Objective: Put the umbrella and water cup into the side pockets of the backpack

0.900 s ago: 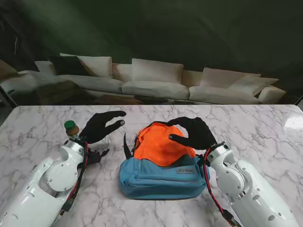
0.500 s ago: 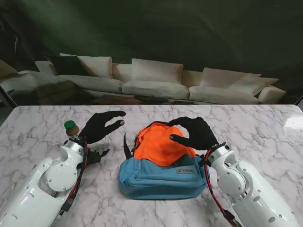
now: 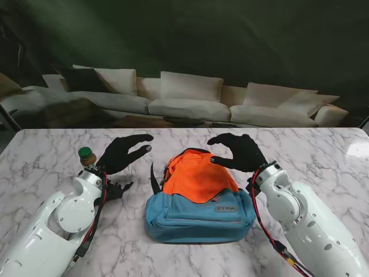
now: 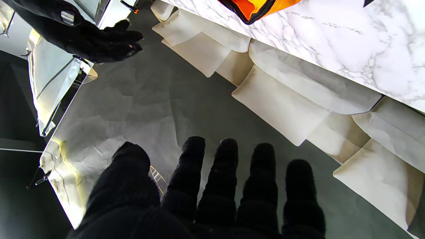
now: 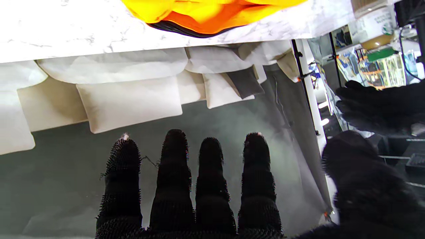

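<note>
An orange and blue backpack (image 3: 196,199) lies on the marble table (image 3: 323,156) in the middle, its orange top (image 4: 255,7) (image 5: 212,13) showing in both wrist views. A bottle with a green cap (image 3: 87,156) (image 5: 378,43) stands at the left, just beyond my left forearm. My left hand (image 3: 122,153) (image 4: 202,196) hovers open to the left of the backpack, holding nothing. My right hand (image 3: 239,153) (image 5: 212,189) hangs open above the backpack's far right corner, fingers spread and empty. No umbrella is visible.
A small dark part of my arm sticks out by my left wrist. A cream sofa (image 3: 184,98) with cushions stands beyond the table's far edge.
My right hand has shifted away from the orange top of the backpack, moving farther from me. The left hand and the backpack have stayed put.
</note>
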